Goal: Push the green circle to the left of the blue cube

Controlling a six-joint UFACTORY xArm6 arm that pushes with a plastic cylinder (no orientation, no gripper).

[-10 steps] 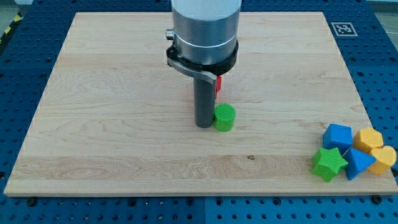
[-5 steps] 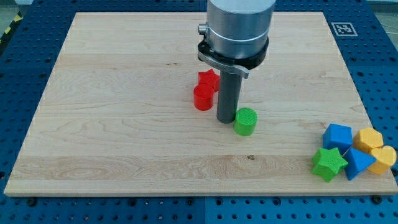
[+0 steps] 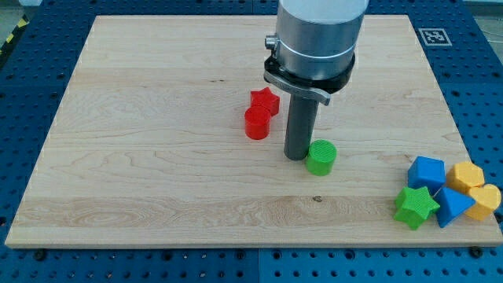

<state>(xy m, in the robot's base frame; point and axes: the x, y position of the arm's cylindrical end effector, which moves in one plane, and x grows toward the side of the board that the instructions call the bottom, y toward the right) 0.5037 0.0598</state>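
The green circle [image 3: 321, 157] lies on the wooden board [image 3: 157, 181], right of the middle. My tip [image 3: 296, 156] stands on the board, touching the circle's left side. The blue cube [image 3: 426, 173] sits near the board's lower right corner, well to the right of the circle.
A green star [image 3: 415, 207], a blue block [image 3: 453, 205] and two yellow blocks [image 3: 470, 177] [image 3: 485, 200] crowd around the blue cube. A red star [image 3: 265, 101] and a red cylinder [image 3: 256, 124] sit left of my rod.
My tip has moved to the view's right and slightly down, pushing the green circle the same way. The red blocks came out from behind the rod.
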